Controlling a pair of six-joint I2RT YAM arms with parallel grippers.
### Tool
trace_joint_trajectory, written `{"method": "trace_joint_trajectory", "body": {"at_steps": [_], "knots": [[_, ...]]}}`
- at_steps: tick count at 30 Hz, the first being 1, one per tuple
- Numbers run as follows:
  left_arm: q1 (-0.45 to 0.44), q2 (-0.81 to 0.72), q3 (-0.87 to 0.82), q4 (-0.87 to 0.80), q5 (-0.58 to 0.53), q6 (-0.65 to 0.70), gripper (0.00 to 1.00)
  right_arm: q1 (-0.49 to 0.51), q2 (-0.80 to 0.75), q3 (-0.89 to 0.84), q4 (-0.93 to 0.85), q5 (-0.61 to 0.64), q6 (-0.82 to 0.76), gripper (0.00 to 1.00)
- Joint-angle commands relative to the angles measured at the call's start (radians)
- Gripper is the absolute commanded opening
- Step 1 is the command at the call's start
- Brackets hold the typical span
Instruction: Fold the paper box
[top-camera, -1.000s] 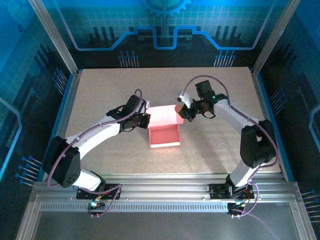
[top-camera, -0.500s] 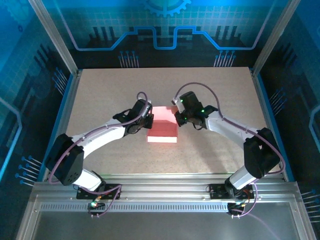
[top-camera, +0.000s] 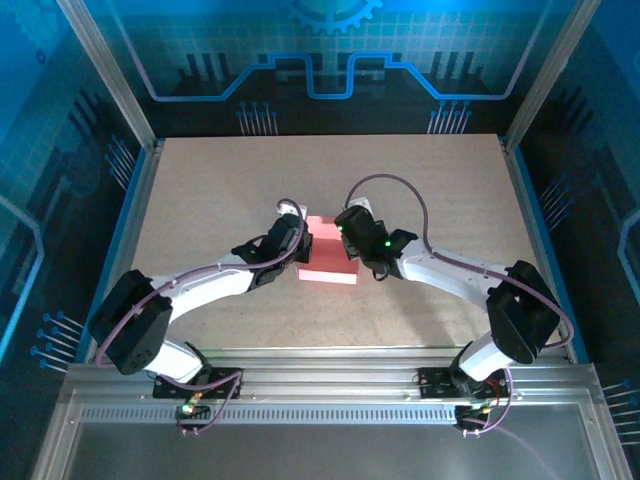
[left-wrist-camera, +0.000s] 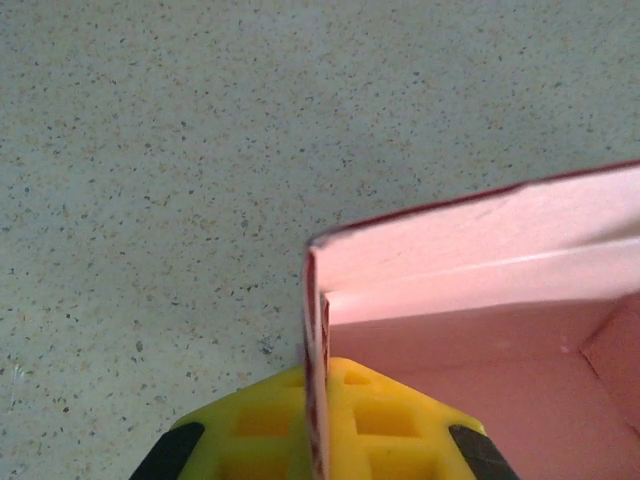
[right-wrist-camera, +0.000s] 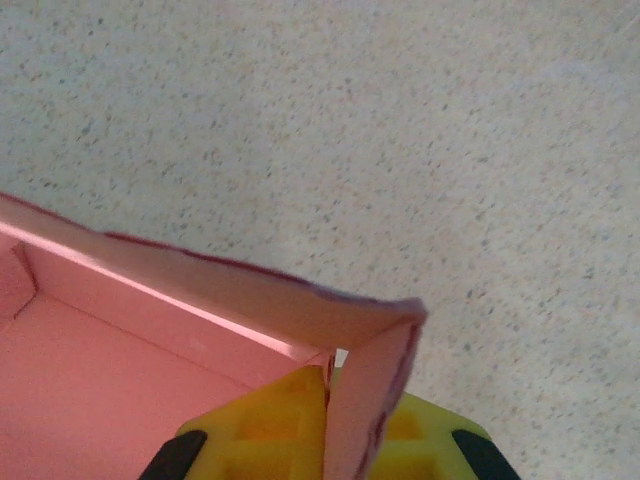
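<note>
The pink paper box (top-camera: 329, 260) sits at the middle of the table, with my two grippers at its sides. My left gripper (top-camera: 297, 245) is shut on the box's left side wall (left-wrist-camera: 316, 350), which stands edge-on between the yellow fingers (left-wrist-camera: 262, 432). My right gripper (top-camera: 352, 245) is shut on the right side wall (right-wrist-camera: 365, 400), pinched between its yellow fingers (right-wrist-camera: 265, 432). The lid panel (right-wrist-camera: 215, 290) leans over the open inside of the box (left-wrist-camera: 480, 390).
The speckled beige tabletop (top-camera: 220, 180) lies bare around the box. Blue frame rails (top-camera: 135, 200) border the left and right sides, and a metal rail (top-camera: 320, 380) runs along the near edge by the arm bases.
Both grippers have closed in on the box from either side and moved nearer. The box's lid has come down, so the box looks shorter from above.
</note>
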Motion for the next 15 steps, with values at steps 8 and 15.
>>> {"method": "trace_joint_trajectory", "body": {"at_steps": [8,15], "knots": [[-0.027,-0.062,-0.042,0.145,0.047,0.002,0.0,-0.025,0.069,0.115,0.014,-0.074,-0.01,0.0],[-0.026,-0.04,-0.043,0.153,0.045,-0.003,0.0,-0.014,0.07,0.061,0.038,-0.049,0.056,0.0]]}}
